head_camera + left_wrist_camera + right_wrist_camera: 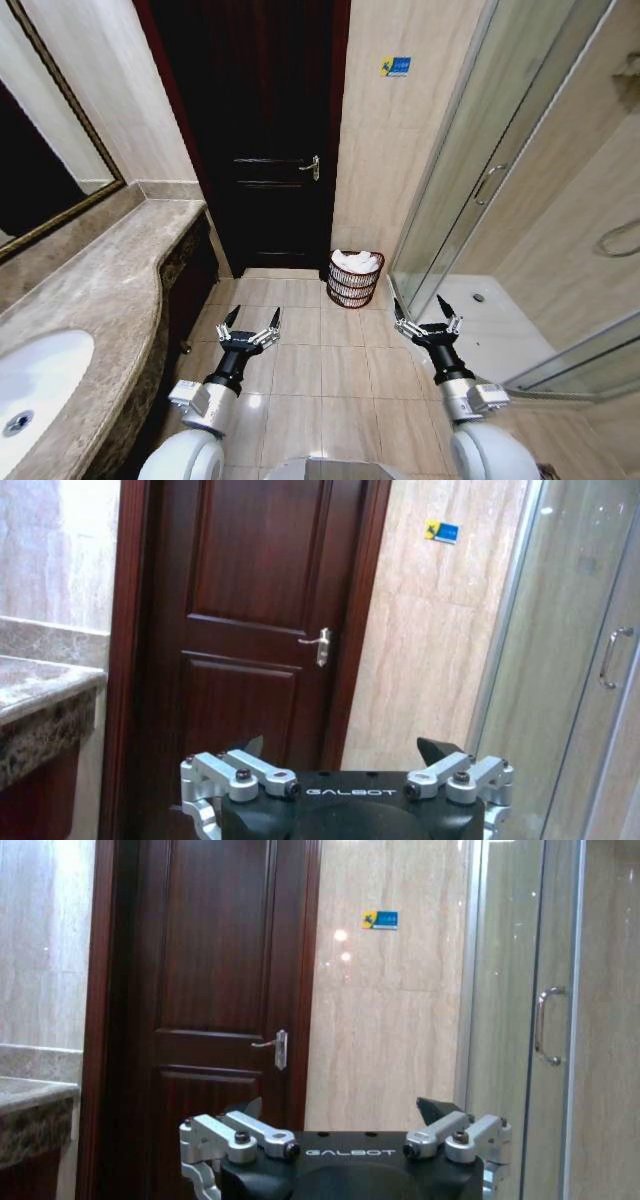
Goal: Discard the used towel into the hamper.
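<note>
The hamper (354, 283), a small round dark reddish-brown wire basket, stands on the tiled floor against the far wall, between the door and the shower. A white towel (355, 260) lies bunched in its top. My left gripper (251, 319) hangs open over the floor, short of the hamper and to its left, holding nothing. My right gripper (426, 308) is open too, short of the hamper and to its right, near the shower's glass edge. In the wrist views, the left gripper (342, 748) and the right gripper (342, 1106) both face the door with jaws spread and empty.
A dark wooden door (262, 130) with a metal handle (311, 167) is shut straight ahead. A marble counter (95, 290) with a white sink (35, 390) runs along the left under a mirror (35, 160). A glass shower enclosure (500, 170) fills the right. Tiled floor (310, 370) lies between.
</note>
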